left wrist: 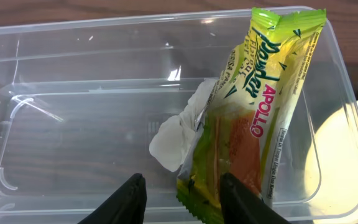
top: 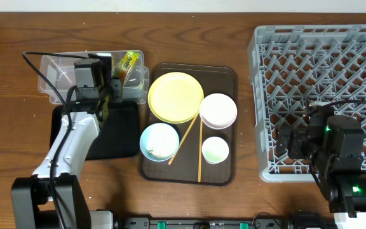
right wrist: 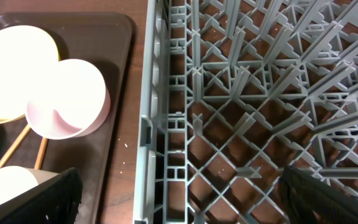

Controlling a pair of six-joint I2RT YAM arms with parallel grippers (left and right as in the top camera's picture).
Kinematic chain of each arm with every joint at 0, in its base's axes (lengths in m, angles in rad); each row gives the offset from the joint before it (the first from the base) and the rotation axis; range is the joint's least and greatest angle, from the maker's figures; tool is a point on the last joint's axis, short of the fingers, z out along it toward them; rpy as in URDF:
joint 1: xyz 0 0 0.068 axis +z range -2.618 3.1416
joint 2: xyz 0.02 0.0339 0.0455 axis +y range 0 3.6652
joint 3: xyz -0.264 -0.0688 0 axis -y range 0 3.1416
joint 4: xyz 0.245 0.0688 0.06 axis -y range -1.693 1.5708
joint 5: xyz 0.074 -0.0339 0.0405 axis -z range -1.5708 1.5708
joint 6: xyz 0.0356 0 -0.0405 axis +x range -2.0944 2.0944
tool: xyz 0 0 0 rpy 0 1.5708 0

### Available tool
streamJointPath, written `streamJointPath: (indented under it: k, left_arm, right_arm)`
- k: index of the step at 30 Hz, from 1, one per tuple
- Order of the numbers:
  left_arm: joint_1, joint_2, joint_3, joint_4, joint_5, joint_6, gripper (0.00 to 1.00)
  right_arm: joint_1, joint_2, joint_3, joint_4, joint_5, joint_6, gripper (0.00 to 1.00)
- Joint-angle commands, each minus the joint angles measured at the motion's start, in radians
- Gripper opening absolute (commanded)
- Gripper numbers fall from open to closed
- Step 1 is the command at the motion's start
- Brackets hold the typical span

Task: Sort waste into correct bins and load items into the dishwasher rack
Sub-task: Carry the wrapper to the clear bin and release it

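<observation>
Left wrist, Jo: our left gripper (left wrist: 182,186) is released; snack wrapper (left wrist: 253,106) leans in clear tub (left wrist: 73,56), right of frame, over tissue (left wrist: 169,143).

Copy. Its bottom edge sits between our fingers (left wrist: 120,202), so retracting could drag it out. Right gripper (right wrist: 179,180) is spread too.

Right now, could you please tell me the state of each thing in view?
Snack wrapper: in clear tub, leaning.
Tissue: crumpled, in tub.
Yellow plate: flat on brown tray.
White bowl: upright, empty.
Blue bowl: upright, white scraps inside.
Green cup: upright.
Chopsticks: lying on tray.
Rack: no dishes visible.
Left gripper: open, straddling wrapper's lower end.
Right gripper: open, above rack's edge.
</observation>
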Motion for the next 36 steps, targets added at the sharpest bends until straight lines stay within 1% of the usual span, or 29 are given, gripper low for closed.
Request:
streamJointPath:
  k: [1,9,11,14,16,18,20,25,28,31,33,36]
  left_arm:
    - [0.004,-0.008,0.006,0.014,-0.015,0.003,0.41]
    - [0.004,-0.101,0.006,0.064,-0.003,0.002,0.40]
    - [0.004,-0.108,0.006,0.063,0.029,0.002,0.36]
    - [0.004,-0.103,0.005,0.055,0.103,0.002,0.27]
    - [0.003,-0.093,0.005,0.057,0.161,0.002,0.22]
    - [0.000,-0.079,0.005,0.061,0.211,0.002,0.21]
    - [-0.004,-0.058,0.005,0.064,0.233,0.002,0.21]
    - [-0.004,0.005,0.005,0.077,0.232,0.003,0.22]
    - [-0.004,0.050,0.005,0.106,0.232,0.003,0.34]
    - [-0.004,0.089,0.005,0.113,0.224,0.003,0.36]
    - [-0.004,0.114,0.005,0.111,0.199,0.003,0.36]
    - [-0.003,0.133,0.005,0.105,0.114,0.003,0.36]
  right_arm:
    - [0.008,-0.002,0.020,-0.001,-0.004,0.002,0.99]
    - [0.008,-0.002,0.020,0.000,-0.004,0.002,0.99]
    - [0.008,-0.002,0.020,0.000,-0.004,0.002,0.99]
    - [0.008,-0.002,0.020,0.000,-0.004,0.002,0.99]
    - [0.008,-0.002,0.020,-0.001,-0.005,0.002,0.99]
    - [0.008,-0.002,0.020,-0.001,-0.005,0.002,0.99]
    - [0.008,-0.002,0.020,-0.001,-0.005,0.002,0.99]
    - [0.008,-0.002,0.020,-0.002,-0.005,0.002,0.99]
    - [0.008,-0.002,0.020,-0.004,-0.005,0.002,0.99]
    - [0.008,-0.002,0.020,-0.005,-0.005,0.002,0.99]
    - [0.008,-0.002,0.020,-0.006,-0.005,0.002,0.99]
    - [0.008,-0.002,0.020,-0.006,-0.005,0.002,0.99]
